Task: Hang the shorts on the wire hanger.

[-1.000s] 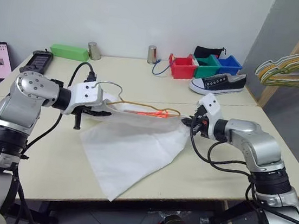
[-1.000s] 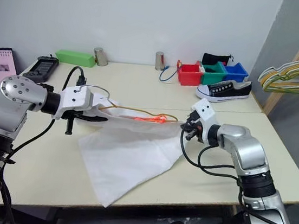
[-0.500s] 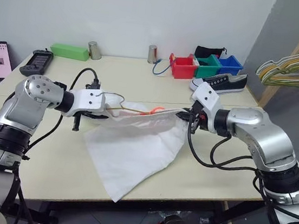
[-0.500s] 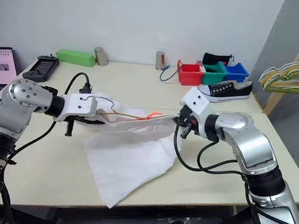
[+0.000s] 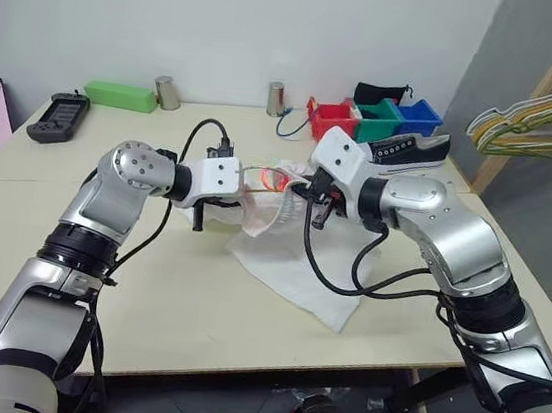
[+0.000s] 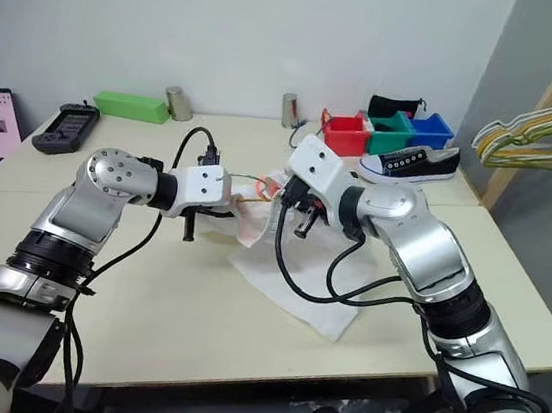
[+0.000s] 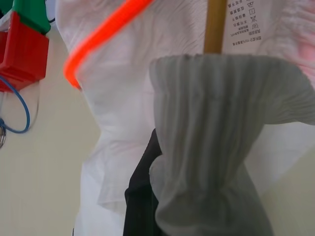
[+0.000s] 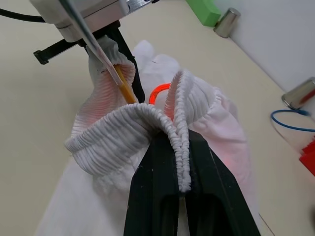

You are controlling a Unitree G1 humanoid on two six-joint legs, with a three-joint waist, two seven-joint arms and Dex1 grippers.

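The white shorts (image 5: 300, 270) trail from both grippers down onto the table, with the waistband bunched between them. My right gripper (image 8: 181, 147) is shut on a ridge of the ribbed waistband (image 8: 128, 123). My left gripper (image 5: 246, 191) sits just beside it, shut at the wire hanger (image 8: 125, 88), with gathered waistband (image 7: 216, 137) draped over its fingers. The hanger's yellowish wire (image 7: 215, 24) runs into the waistband opening. The neon-orange drawstring (image 5: 277, 179) loops out between the two grippers.
Red (image 5: 335, 121), green (image 5: 379, 119) and blue (image 5: 420, 115) bins and a black sneaker (image 5: 409, 150) stand at the back right. A green box (image 5: 120, 96), two metal cans (image 5: 165, 92) and a black device (image 5: 54, 114) line the back left. A rack of hangers (image 5: 537, 128) stands beyond the table's right edge.
The two grippers have come together: the right one moved left and up, the left one moved right. The stretched waistband is now bunched between them, and the fabric has slid right.
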